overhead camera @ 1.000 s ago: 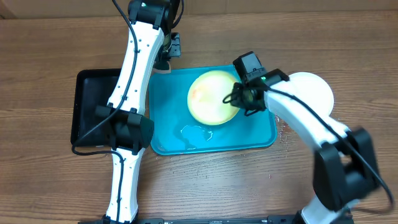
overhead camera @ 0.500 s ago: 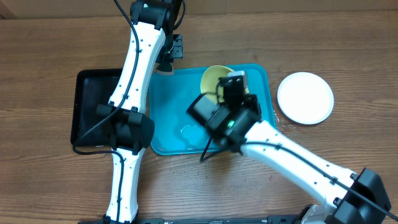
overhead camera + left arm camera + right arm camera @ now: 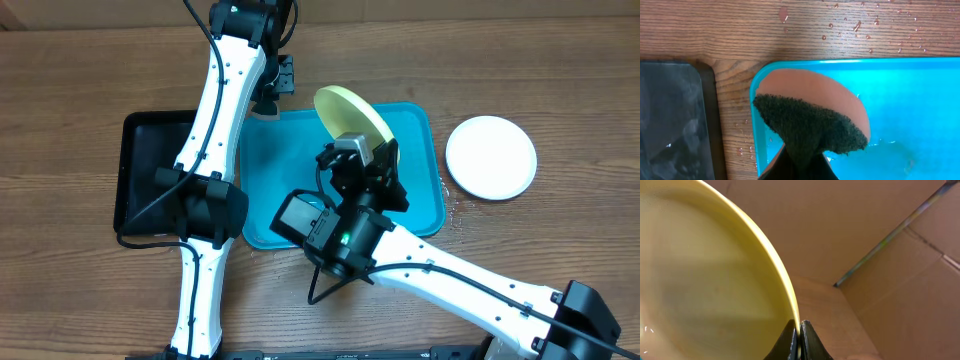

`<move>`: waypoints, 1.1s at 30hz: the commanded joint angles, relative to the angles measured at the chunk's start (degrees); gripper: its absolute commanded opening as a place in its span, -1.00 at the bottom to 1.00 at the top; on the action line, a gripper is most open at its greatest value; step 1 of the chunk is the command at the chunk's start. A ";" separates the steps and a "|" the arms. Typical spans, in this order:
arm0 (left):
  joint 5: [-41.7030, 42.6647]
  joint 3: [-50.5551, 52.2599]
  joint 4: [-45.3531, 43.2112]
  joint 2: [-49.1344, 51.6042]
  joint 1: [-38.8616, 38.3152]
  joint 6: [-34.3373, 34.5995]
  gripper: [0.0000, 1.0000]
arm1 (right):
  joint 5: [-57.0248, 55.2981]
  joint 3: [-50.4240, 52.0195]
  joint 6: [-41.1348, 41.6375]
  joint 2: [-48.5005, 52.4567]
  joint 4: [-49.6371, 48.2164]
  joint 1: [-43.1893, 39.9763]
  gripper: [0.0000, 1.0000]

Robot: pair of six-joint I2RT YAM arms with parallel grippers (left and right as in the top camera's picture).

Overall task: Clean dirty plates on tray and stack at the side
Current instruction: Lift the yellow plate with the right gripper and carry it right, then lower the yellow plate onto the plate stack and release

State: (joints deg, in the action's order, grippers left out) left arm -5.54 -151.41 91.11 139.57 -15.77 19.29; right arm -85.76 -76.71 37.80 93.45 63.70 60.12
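My right gripper [image 3: 371, 141] is shut on the rim of the yellow-green plate [image 3: 350, 112] and holds it tilted on edge above the far part of the turquoise tray [image 3: 268, 170]. The right wrist view shows the fingers [image 3: 800, 331] pinching the plate's rim [image 3: 705, 280]. The white plate [image 3: 490, 157] lies on the table right of the tray. My left gripper [image 3: 271, 98] hovers at the tray's far left corner, shut [image 3: 800, 169] on a sponge [image 3: 810, 125] with a dark green pad over the tray [image 3: 920, 110]. The light blue plate is not in view.
A black tray [image 3: 150, 170] lies left of the turquoise tray and also shows in the left wrist view [image 3: 670, 125]. Water drops lie on the wood [image 3: 860, 25] and a wet patch on the turquoise tray. My right arm crosses the tray's front edge.
My right arm swung from the tray's right side to its front and lifted the yellow-green plate from level just above the tray to tilted on edge. The left arm has not moved.
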 commanded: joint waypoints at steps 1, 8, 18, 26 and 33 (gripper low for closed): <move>0.70 0.31 -0.07 -0.17 -0.37 -1.07 -0.91 | -4.20 -0.31 1.25 -0.46 -0.13 0.37 -0.93; 0.70 0.31 -0.07 -0.17 -0.37 -1.05 -0.92 | 1.33 -0.31 1.27 -0.44 -0.11 0.22 -0.93; 0.70 0.31 -0.04 -0.17 -0.37 -1.07 -0.92 | 37.92 -0.31 3.10 -0.46 -0.11 -8.26 -0.93; 0.70 0.31 -0.04 -0.17 -0.37 -1.07 -0.92 | 80.11 -0.31 -9.46 -1.46 -3.89 -33.86 -0.93; 0.70 0.31 -0.11 -0.17 -0.37 -1.07 -0.92 | 93.57 -0.22 -13.79 -0.55 -4.79 -61.72 -0.93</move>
State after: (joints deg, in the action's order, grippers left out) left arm -5.52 -151.41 91.11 139.57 -15.77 19.14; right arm -1.63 -76.66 28.10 93.34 59.46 7.25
